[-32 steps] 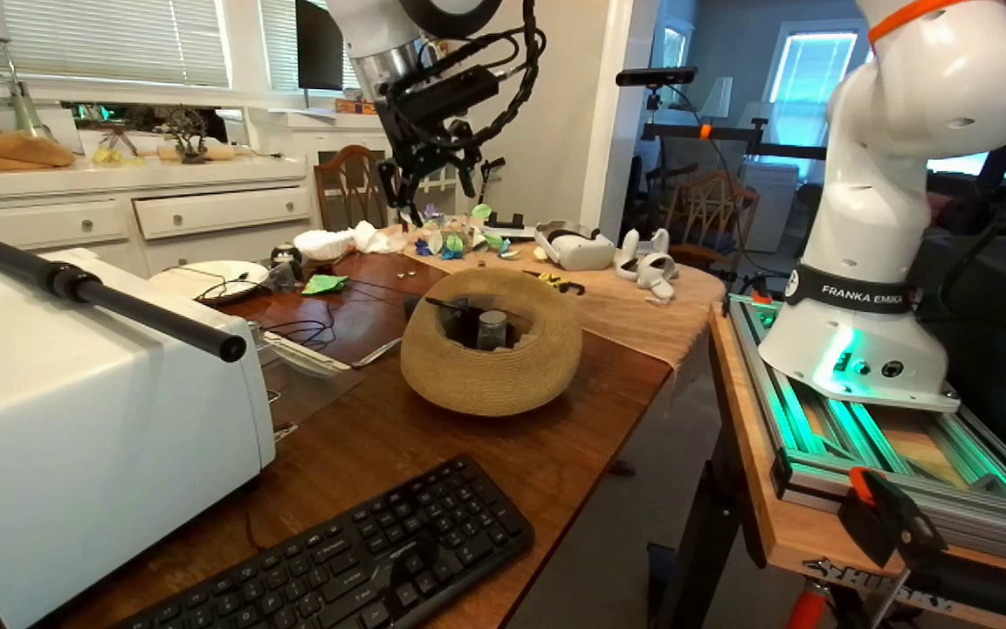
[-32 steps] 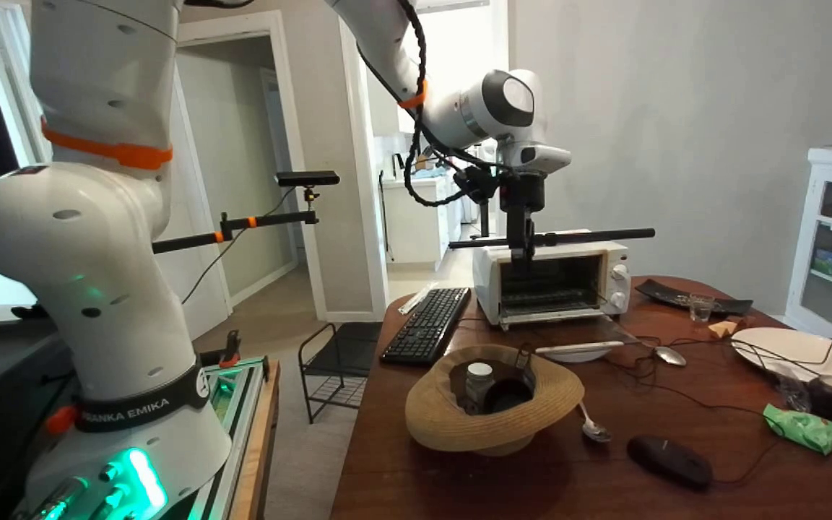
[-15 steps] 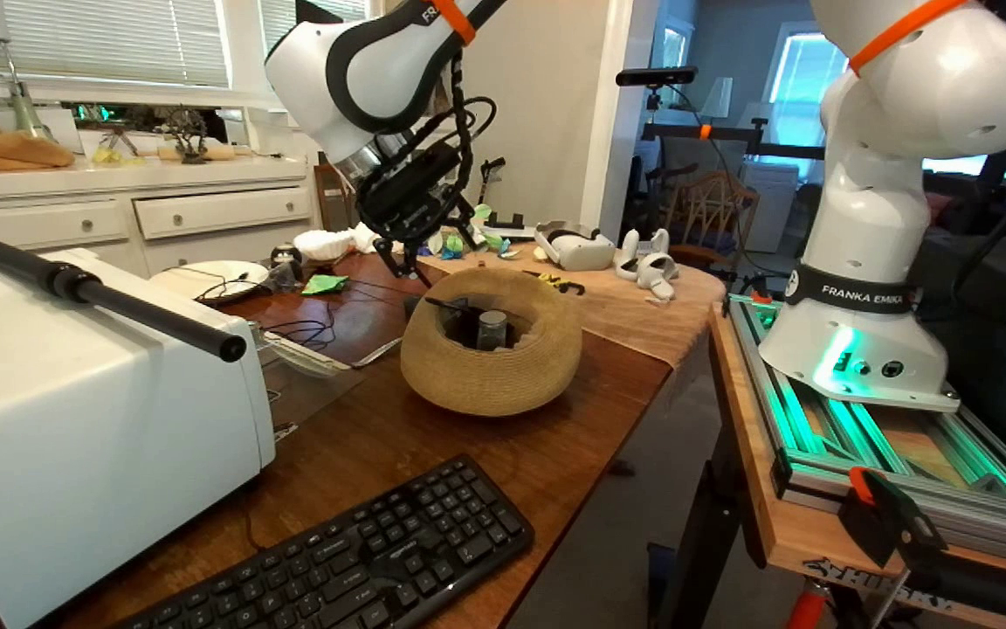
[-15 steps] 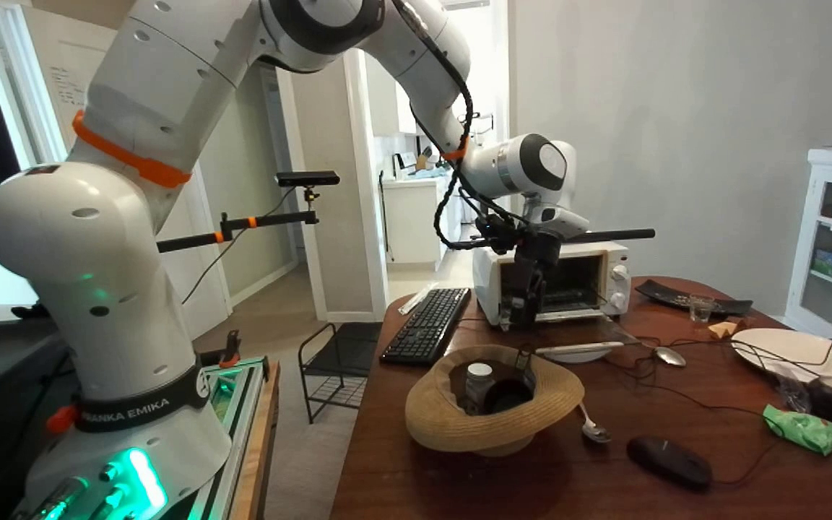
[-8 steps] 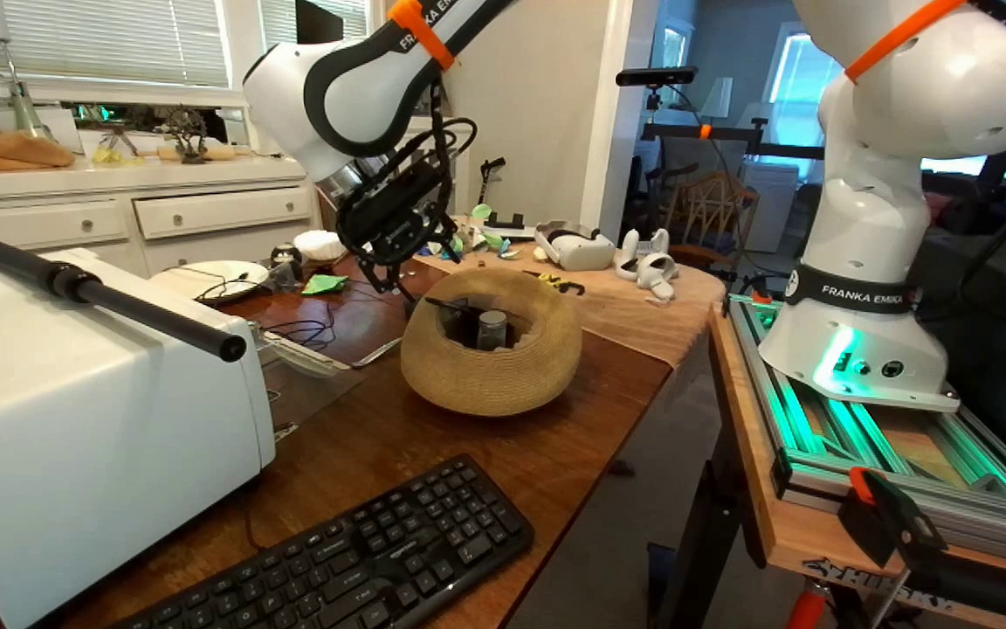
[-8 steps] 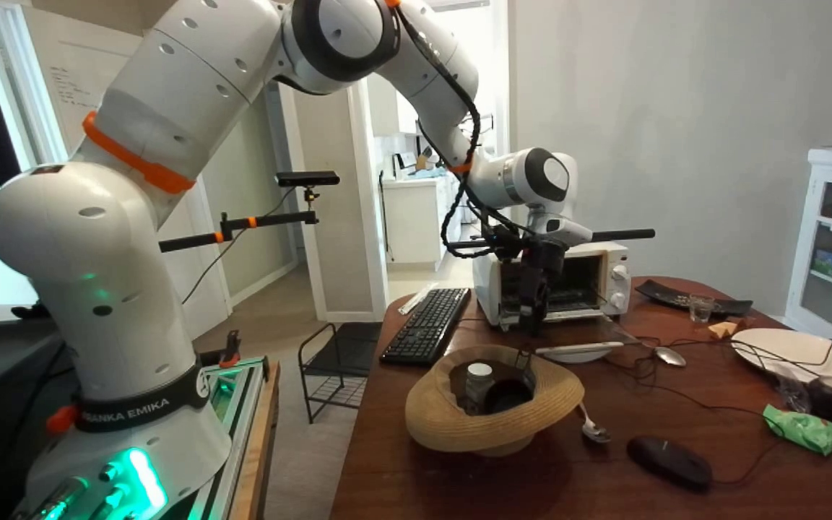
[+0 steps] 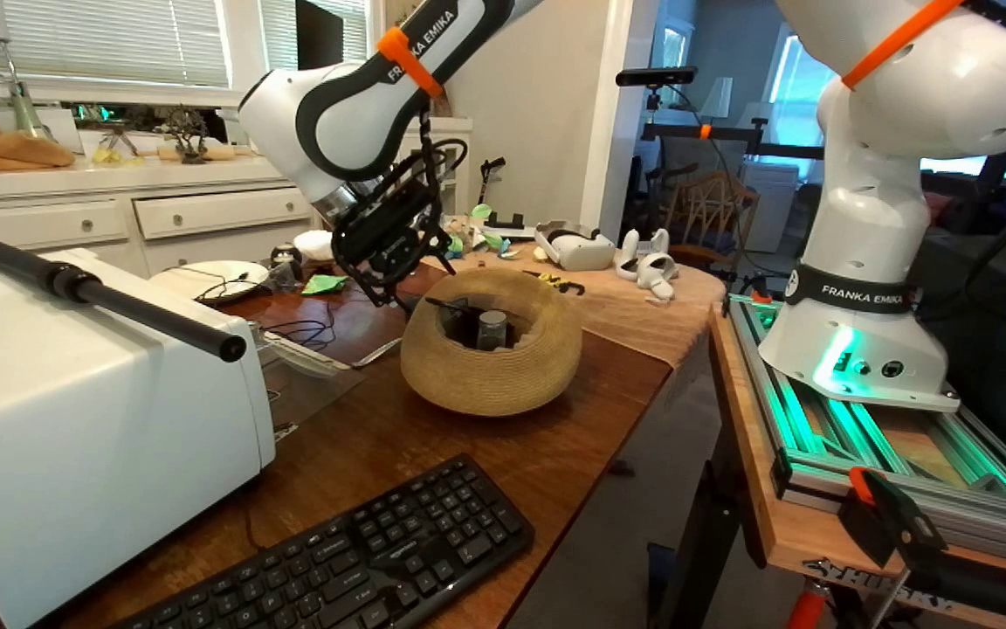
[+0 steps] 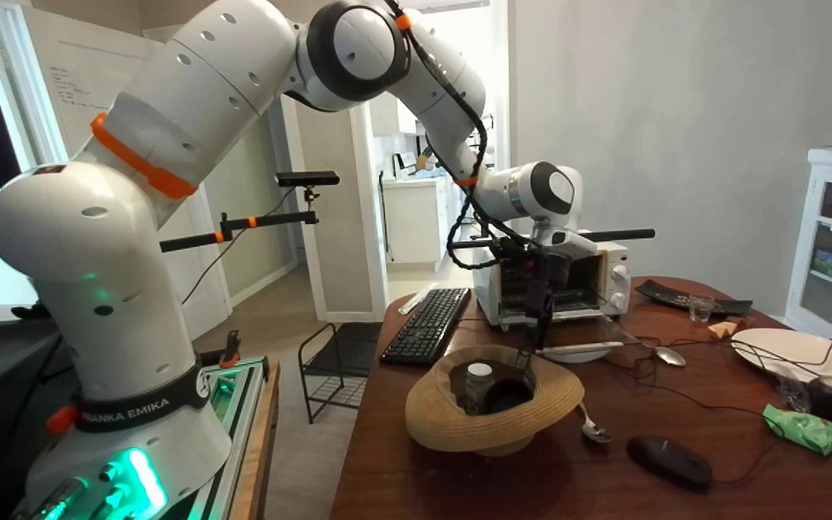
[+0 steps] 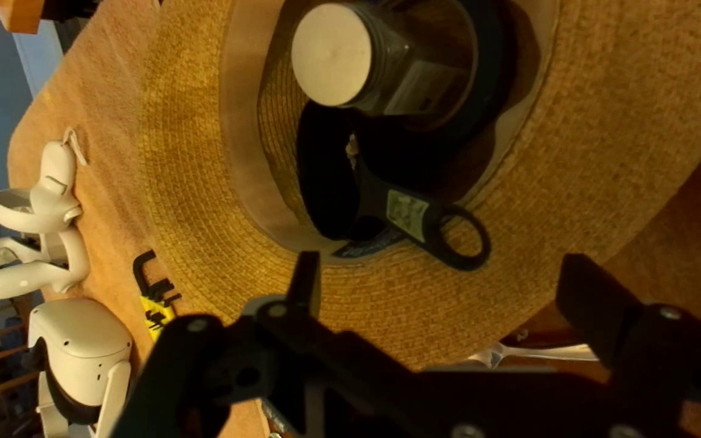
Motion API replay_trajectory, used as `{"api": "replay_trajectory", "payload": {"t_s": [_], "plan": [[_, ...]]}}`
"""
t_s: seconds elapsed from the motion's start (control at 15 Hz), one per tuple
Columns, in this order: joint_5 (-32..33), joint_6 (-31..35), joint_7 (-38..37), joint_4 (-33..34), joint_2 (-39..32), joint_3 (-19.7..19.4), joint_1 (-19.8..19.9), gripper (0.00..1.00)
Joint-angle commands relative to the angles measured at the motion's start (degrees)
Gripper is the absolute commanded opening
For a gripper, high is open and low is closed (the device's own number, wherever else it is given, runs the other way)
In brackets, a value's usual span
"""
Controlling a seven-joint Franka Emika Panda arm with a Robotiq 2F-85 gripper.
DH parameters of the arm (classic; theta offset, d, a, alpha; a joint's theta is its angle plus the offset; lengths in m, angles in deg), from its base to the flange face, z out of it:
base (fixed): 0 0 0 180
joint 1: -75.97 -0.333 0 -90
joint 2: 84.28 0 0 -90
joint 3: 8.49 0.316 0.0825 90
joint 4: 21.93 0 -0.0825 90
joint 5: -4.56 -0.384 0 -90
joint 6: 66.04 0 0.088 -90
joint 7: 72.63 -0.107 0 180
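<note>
An upturned straw hat (image 7: 494, 384) rests crown-down on the wooden table and shows in both exterior views. Inside it are a clear jar with a white lid (image 9: 332, 55) and a dark round container. A black handle (image 9: 408, 213) with a looped end and a pale label leans out over the brim. My gripper (image 9: 440, 258) is open, its fingers spread wide above the brim with the loop framed between them. Nothing is held. In an exterior view the gripper (image 8: 535, 339) hangs behind the hat's far edge; whether it touches the brim I cannot tell.
A white toaster oven (image 8: 484, 289) with a black bar across its top stands beyond the hat, near a keyboard (image 8: 427, 325). Spoon (image 8: 593, 431), mouse (image 8: 669, 461), plate (image 8: 806, 347) and cables lie around. A white headset (image 7: 577, 249) sits on the tan cloth.
My arm has reached out and come down, bringing the gripper from well above the table to just over the hat's brim, tilting on the way. The hat and its contents have not moved.
</note>
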Motion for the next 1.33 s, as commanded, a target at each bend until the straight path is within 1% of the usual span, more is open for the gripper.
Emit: {"api": "replay_trajectory", "payload": {"t_s": [0.0, 0.07, 0.2, 0.53, 0.87, 1.13, 1.27], "plan": [[-1.0, -2.8, 0.7, 2.4, -1.8, -1.3, -1.3, 1.00], [-1.0, -3.2, 0.6, 2.5, -1.8, -1.4, -1.4, 1.00], [-0.8, -3.9, 0.2, 2.2, -1.5, -1.5, -1.6, 0.95], [-0.9, -5.1, 0.1, 0.6, 0.1, -1.6, -1.8, 1.00], [-1.0, -5.7, 0.3, -0.7, 1.5, -1.4, -1.8, 1.00], [-1.2, -6.3, 0.7, -2.1, 2.2, -1.3, -1.4, 0.93], [-1.4, -6.6, 0.9, -2.9, 2.5, -1.2, -1.2, 0.96]]}}
